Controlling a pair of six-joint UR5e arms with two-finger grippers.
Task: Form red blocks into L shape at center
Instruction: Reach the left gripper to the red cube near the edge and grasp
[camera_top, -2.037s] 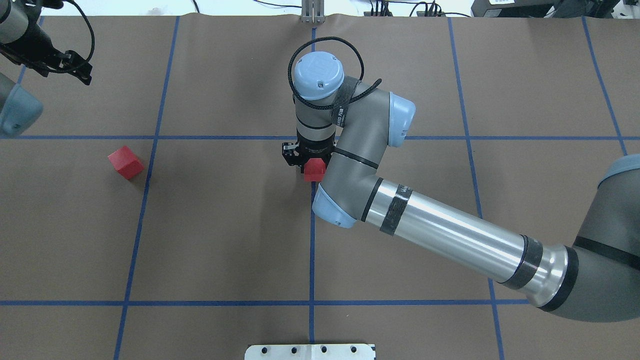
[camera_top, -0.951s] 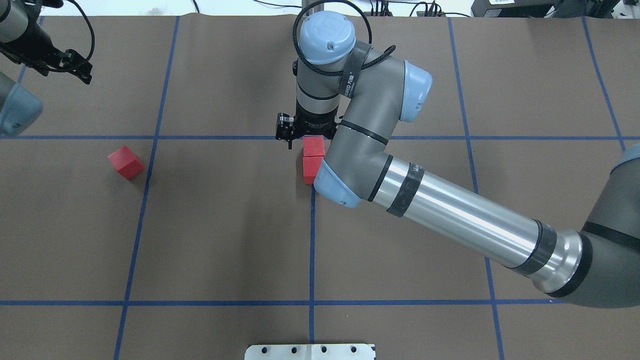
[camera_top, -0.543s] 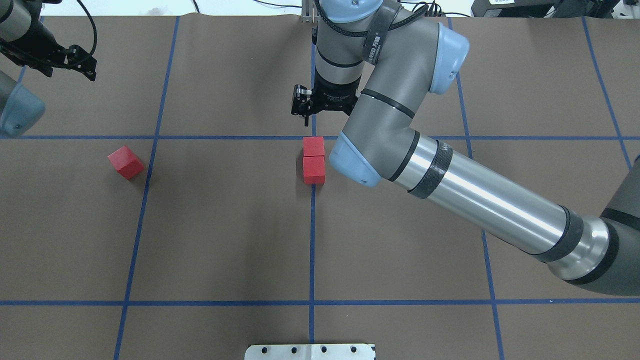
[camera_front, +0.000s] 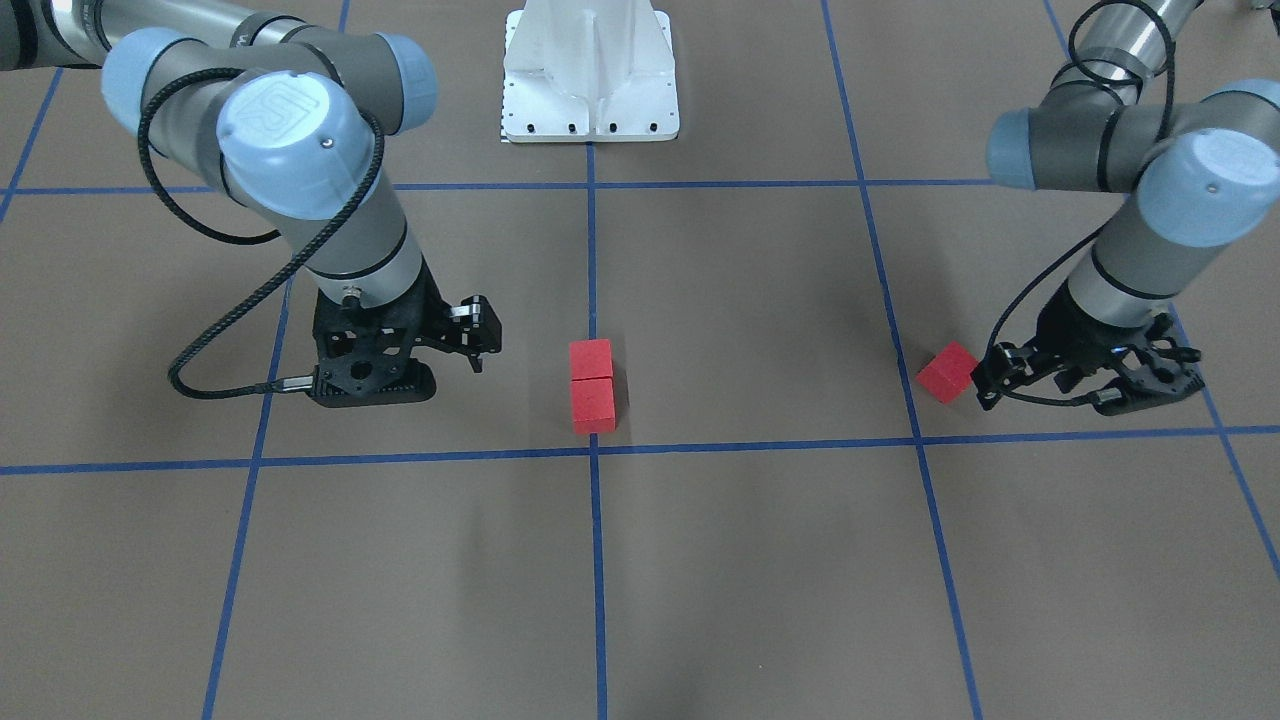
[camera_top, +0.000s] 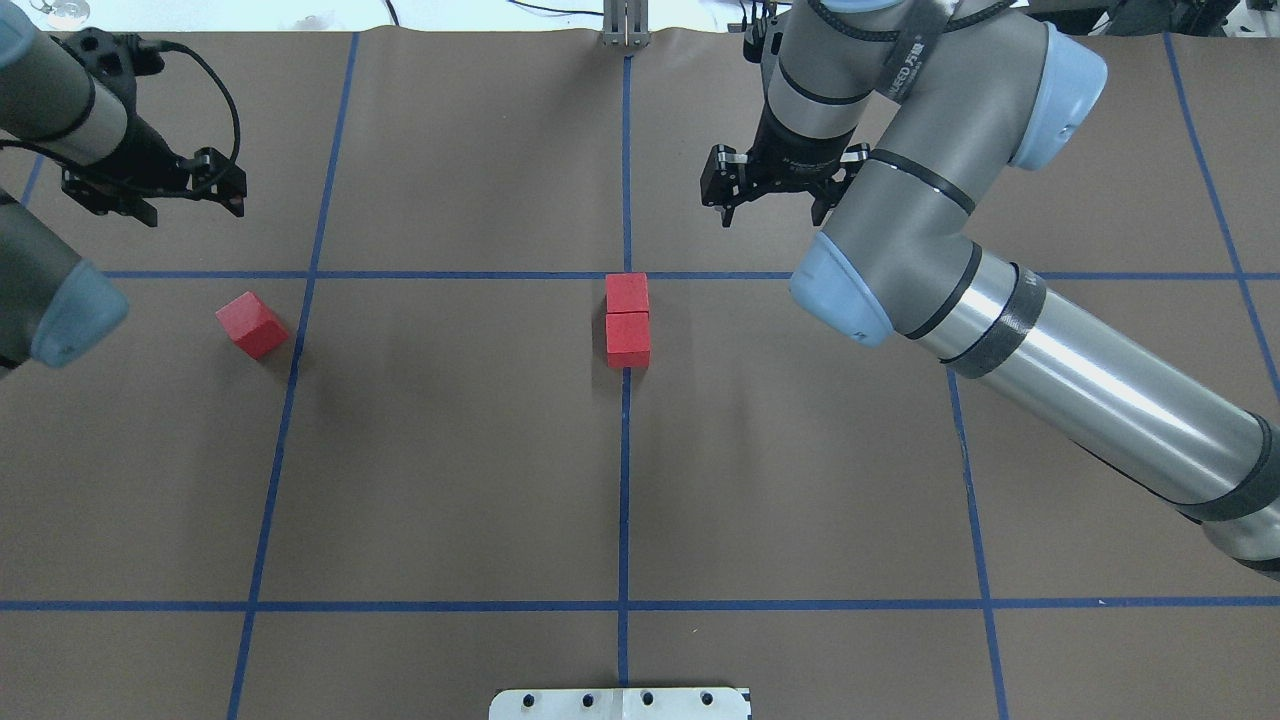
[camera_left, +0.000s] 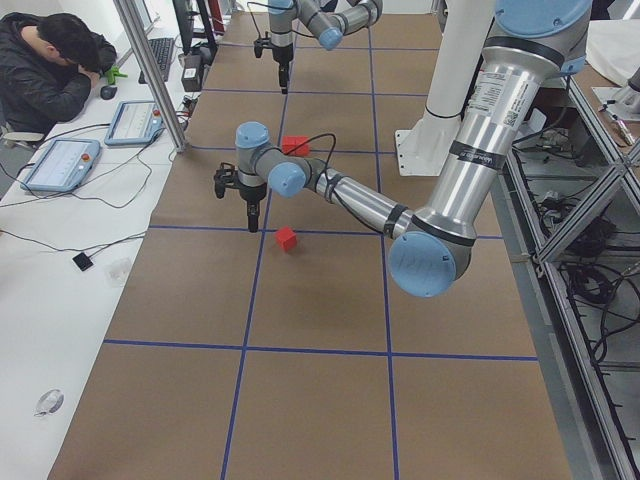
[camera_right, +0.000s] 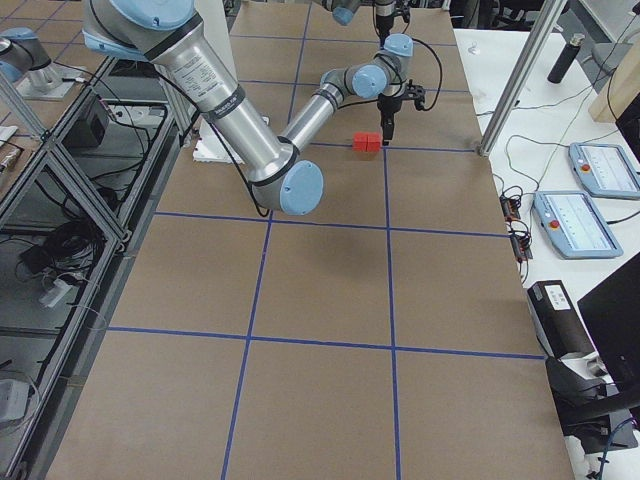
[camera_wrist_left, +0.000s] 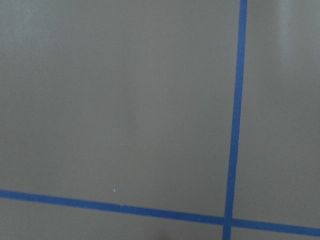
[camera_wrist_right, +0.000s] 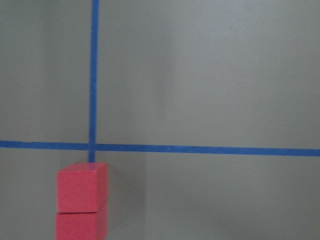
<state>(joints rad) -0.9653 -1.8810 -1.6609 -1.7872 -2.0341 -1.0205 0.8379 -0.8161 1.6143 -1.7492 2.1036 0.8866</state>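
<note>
Two red blocks (camera_top: 627, 300) sit face to face, touching, in a straight row on the blue tape line (camera_top: 624, 480) that runs from the center crossing (camera_top: 626, 275) toward the robot. The farther block lies just beside the crossing on the robot's side, and the nearer one follows directly behind it. The third red block (camera_top: 252, 325) rests alone, turned at an angle to the grid, well apart from the center crossing toward the robot's left and slightly on the robot's side of it. The right gripper (camera_top: 772, 215) hangs above the brown gridded surface (camera_top: 450, 450), beyond the center crossing and toward the robot's right, its fingers spread with nothing between them. The left gripper (camera_top: 190, 200) hovers far out to the robot's left of the center crossing, on its far side, fingers likewise parted and empty, near the lone block without touching it.
</note>
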